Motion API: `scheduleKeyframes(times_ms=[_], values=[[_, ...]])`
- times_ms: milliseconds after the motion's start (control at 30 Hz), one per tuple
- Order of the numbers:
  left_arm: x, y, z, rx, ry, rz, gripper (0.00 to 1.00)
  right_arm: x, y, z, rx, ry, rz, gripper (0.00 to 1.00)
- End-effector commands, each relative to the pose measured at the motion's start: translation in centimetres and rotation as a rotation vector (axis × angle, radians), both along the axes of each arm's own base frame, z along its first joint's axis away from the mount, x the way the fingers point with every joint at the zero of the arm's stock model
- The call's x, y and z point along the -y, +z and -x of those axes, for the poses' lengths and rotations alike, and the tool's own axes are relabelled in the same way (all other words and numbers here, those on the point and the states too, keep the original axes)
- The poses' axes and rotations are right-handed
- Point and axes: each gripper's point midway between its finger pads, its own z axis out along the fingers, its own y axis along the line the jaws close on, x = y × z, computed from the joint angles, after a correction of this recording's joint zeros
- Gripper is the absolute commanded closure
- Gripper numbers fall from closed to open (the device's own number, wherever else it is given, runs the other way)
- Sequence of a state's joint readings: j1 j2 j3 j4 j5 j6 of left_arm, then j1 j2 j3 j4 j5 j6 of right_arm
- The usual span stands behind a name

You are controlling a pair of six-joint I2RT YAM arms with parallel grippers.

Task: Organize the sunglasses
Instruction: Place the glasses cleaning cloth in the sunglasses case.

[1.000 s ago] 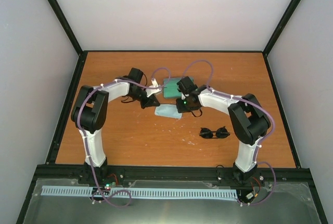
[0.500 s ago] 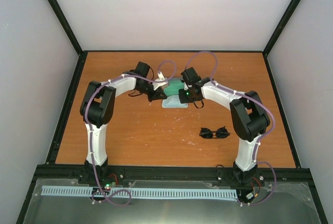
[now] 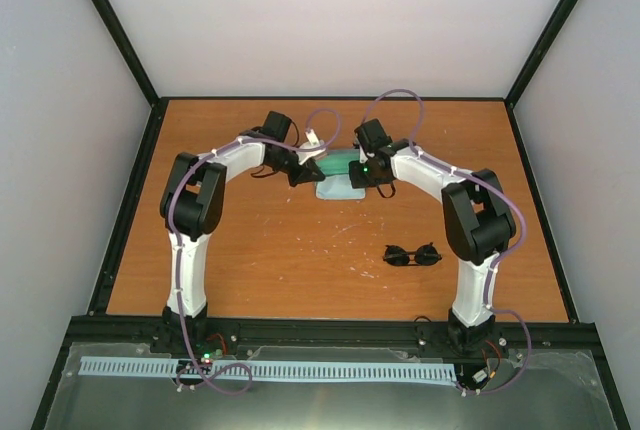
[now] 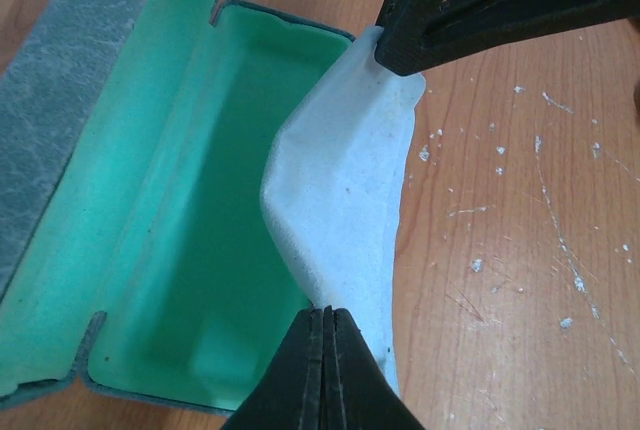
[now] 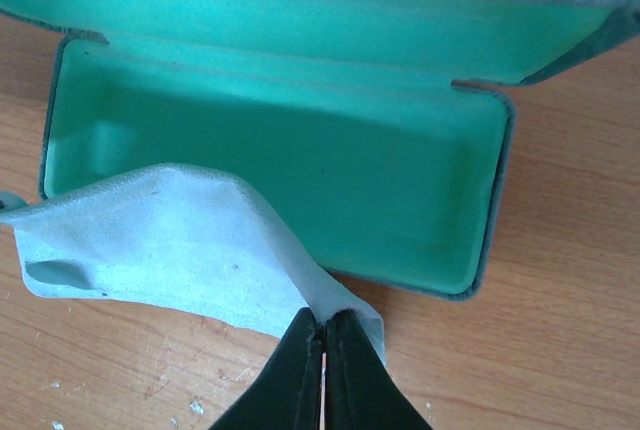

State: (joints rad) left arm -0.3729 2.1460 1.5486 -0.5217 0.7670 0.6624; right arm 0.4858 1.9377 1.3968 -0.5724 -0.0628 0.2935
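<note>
From above, both arms reach in toward the middle of the bench's far half and meet over an open glasses case (image 3: 338, 162). The case shows its green lining. A pale blue cloth (image 3: 338, 190) hangs over the case's near edge, toward the arm bases. The left gripper (image 3: 304, 174) is at the cloth's left end and the right gripper (image 3: 366, 174) at its right end. The sunglasses (image 3: 412, 254) lie on the brown bench top (image 3: 250, 250), toward the right part of the near edge. They are folded, well apart from the case and from both grippers, and nothing touches them.

In the left wrist view, the left gripper (image 4: 325, 312) has its jaws pressed together on one corner of the cloth (image 4: 340, 200). At the top of this view the right gripper (image 4: 395, 53) pinches the opposite corner. The cloth is stretched between the two and arches up over the rim of the case (image 4: 170, 210). One edge of it dips into the green tray. The grey-blue lid (image 4: 60, 80) lies open to the left.

In the right wrist view, the right gripper (image 5: 325, 322) has its jaws closed narrowly on a cloth corner. The sheet (image 5: 170, 235) bulges across the near left corner of the case (image 5: 330, 140). The rest of the tray is bare lining.
</note>
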Motion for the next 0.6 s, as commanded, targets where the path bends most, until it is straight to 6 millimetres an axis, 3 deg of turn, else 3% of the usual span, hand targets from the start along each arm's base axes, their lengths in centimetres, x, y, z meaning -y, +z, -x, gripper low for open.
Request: scheduleKeyframes(times_ms=[0,567], values=[[0.8,1.0,-1.0,0.017,0.001,0.026,0.99,0.5,0.0,-0.9,0.007,0.003,0.014,0.97],[1.0,1.7,-2.2,0.042,0.017,0.032,0.99,0.9,1.3,-2.6,0.061,-0.014,0.005,0.97]])
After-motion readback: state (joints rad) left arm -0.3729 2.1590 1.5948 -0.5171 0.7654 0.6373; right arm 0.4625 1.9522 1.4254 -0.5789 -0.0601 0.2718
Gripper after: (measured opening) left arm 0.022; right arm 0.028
